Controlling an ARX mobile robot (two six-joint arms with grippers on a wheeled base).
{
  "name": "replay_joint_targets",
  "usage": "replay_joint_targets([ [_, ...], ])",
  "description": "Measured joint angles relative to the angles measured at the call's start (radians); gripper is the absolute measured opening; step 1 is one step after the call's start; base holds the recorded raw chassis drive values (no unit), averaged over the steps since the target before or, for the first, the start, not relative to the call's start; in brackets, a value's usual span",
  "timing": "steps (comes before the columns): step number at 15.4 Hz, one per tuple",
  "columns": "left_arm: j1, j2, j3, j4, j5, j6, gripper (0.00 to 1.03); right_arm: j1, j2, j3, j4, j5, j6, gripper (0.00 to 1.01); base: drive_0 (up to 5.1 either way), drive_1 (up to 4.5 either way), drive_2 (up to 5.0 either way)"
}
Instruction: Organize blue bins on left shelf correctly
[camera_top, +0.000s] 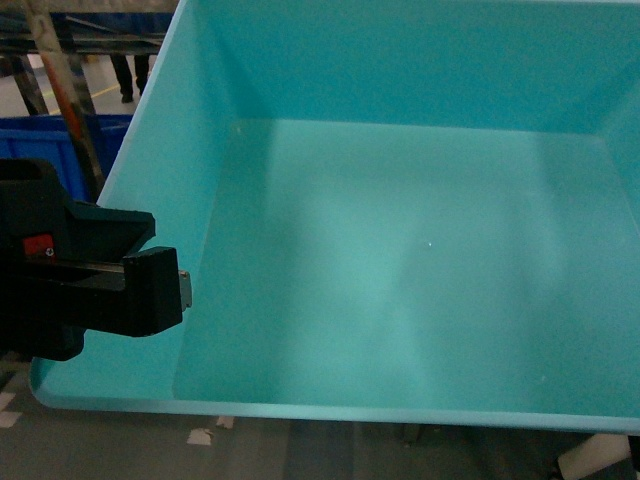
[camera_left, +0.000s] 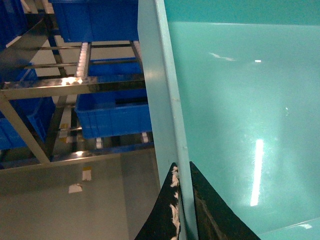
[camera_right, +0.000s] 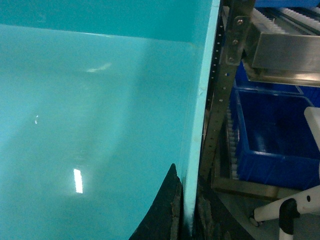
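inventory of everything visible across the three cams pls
turquoise bin: 1, light turquoise, empty inside, fills the head view, held up between both grippers
royal-blue crates: several, dark blue, on rack levels left of the bin; another on the right-side rack
steel rack: shiny bars with white roller tracks, left of the bin
perforated steel upright: 1, grey, right of the bin
white caster leg: 1, bottom right
floor tape scraps: a few, pale
left gripper: black, clamped on the bin's left wall
right gripper: black, clamped on the bin's right wall
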Motion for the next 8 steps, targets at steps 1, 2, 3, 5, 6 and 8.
replay_joint_targets([
  [1, 0.000, 0.000, 0.000, -0.002, 0.000, 0.000, 0.02, 0.000, 0.001, 0.000, -0.002, 0.000, 0.000, 0.02, -4.9, 2.51, 2.5],
  [2, 0.000, 0.000, 0.000, -0.001, 0.000, 0.000, 0.02, 0.000, 0.000, 0.000, -0.002, 0.000, 0.000, 0.02, -4.9, 2.51, 2.5],
  [3, 0.000, 0.000, 0.000, 0.000, 0.000, 0.000, 0.02, 0.000, 0.000, 0.000, 0.000, 0.000, 0.000, 0.02, -4.9, 2.54, 2.5],
  [5, 0.000, 0.000, 0.000, -0.001, 0.000, 0.000, 0.02, 0.000, 0.000, 0.000, -0.001, 0.000, 0.000, 0.02, -4.9, 2.54, 2.5],
  [6, 0.000, 0.000, 0.000, 0.000, 0.000, 0.000, 0.02, 0.000, -0.001, 0.000, 0.000, 0.000, 0.000, 0.02, -4.9, 2.54, 2.5],
  [8, 0.000, 0.000, 0.000, -0.006, 0.000, 0.000, 0.02, 0.001, 0.001, 0.000, 0.000, -0.001, 0.000, 0.02, -2.5, 1.27, 1.3],
])
